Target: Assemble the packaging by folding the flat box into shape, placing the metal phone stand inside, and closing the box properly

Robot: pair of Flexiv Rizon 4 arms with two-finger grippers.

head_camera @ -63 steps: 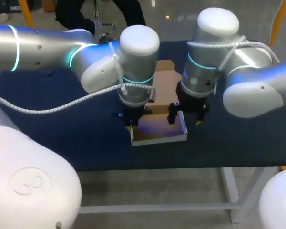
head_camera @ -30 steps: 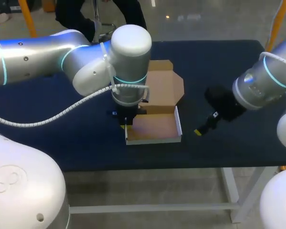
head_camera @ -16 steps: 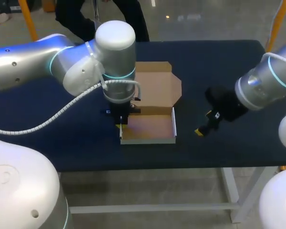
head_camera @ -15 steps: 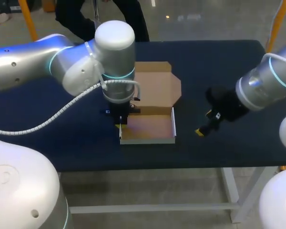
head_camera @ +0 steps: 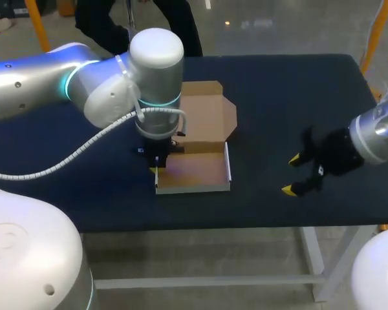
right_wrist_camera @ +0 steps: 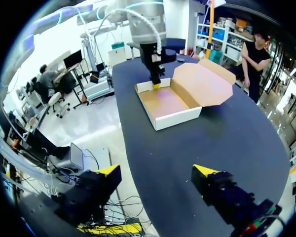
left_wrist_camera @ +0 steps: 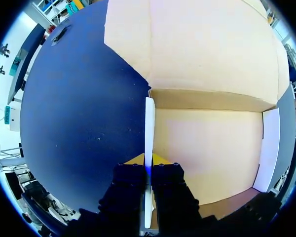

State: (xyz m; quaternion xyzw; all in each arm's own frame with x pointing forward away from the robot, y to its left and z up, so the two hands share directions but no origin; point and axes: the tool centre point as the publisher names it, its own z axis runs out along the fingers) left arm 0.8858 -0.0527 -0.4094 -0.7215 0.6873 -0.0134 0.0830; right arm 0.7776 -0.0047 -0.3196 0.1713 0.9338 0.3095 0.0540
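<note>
The cardboard box (head_camera: 194, 173) stands folded into a shallow tray on the table, its lid (head_camera: 205, 113) lying open and flat behind it. Bare cardboard shows inside. My left gripper (head_camera: 156, 170) is shut on the tray's white left wall (left_wrist_camera: 149, 123), one finger inside and one outside (left_wrist_camera: 148, 164). The tray floor (left_wrist_camera: 207, 153) and right wall (left_wrist_camera: 270, 148) lie beside it. My right gripper (head_camera: 296, 175) hovers open well to the right of the box, holding nothing. In the right wrist view the box (right_wrist_camera: 170, 106) sits far ahead of those open fingers (right_wrist_camera: 157, 171).
The table wears a dark blue cloth (head_camera: 278, 97). The box's front wall sits close to the table's front edge (head_camera: 246, 223). Open cloth lies between the box and my right gripper, and along the far side.
My left gripper has slid the box leftward while keeping hold of its wall. My right arm has pulled back to the right, away from the box.
</note>
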